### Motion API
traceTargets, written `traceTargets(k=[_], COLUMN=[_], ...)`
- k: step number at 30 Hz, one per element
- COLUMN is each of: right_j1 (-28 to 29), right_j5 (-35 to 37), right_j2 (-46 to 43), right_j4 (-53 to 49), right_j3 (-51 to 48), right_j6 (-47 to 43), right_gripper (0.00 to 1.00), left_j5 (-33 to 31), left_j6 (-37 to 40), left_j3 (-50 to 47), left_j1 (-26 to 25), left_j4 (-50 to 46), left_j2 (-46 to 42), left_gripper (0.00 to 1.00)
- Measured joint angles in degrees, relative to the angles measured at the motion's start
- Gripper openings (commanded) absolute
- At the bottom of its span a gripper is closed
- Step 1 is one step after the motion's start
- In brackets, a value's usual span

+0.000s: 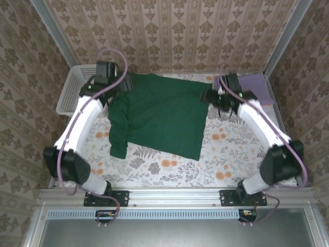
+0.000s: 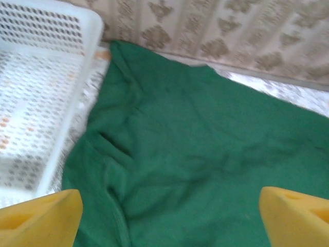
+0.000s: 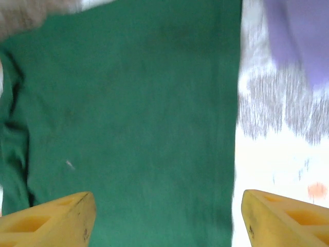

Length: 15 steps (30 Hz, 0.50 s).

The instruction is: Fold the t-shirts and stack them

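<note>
The dark green t-shirt (image 1: 164, 116) is lying spread across the middle of the flower-patterned bench (image 1: 226, 154). Its left side is bunching into a folded strip that is running toward the near edge. The lilac t-shirt (image 1: 255, 85) is sitting at the far right corner of the bench, near the green one. The right wrist view is showing a band of bare bench cloth between the two. The white lattice basket (image 1: 69, 95) is standing at the far left, just beside the green shirt's edge.

The left gripper (image 1: 117, 85) is hanging over the far left corner of the green shirt, next to the basket. In its wrist view the yellow fingers (image 2: 41, 216) are standing wide apart, holding nothing, with wrinkled green cloth below them. The right gripper (image 1: 208, 96) is hanging over the shirt's far right corner. Its fingers (image 3: 46, 221) are likewise spread wide and gripping nothing, straddling the shirt's straight right edge. Neither gripper is touching the cloth.
</note>
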Motion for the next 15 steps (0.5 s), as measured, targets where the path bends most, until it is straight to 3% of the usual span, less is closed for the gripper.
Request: traceTargets(k=[8,11,15], right_j1=[4.0,5.2,7.8], right_j5=[-7.1,-8.1,-9.2], right_j2=[-14.8,-16.4,-15.3], right_j4=[3.5,4.0,7.3], right_j3=[-30.4,-35.3,-36.7], right_j6=[4.3,6.2,7.8], right_gripper=[0.53,0.49,0.47], left_j5=[0.4,0.8,0.1], left_j6=[-2.6,-5.4,-8.9], left_j3=[-26.1,-36.0,-42.2], left_j1=[-10.4,-12.1,-14.2], left_j4=[-3.5,-5.6,-8.0], left_j2=[-14.9,-18.2,-20.2], left_gripper=[0.73,0.71,0.68])
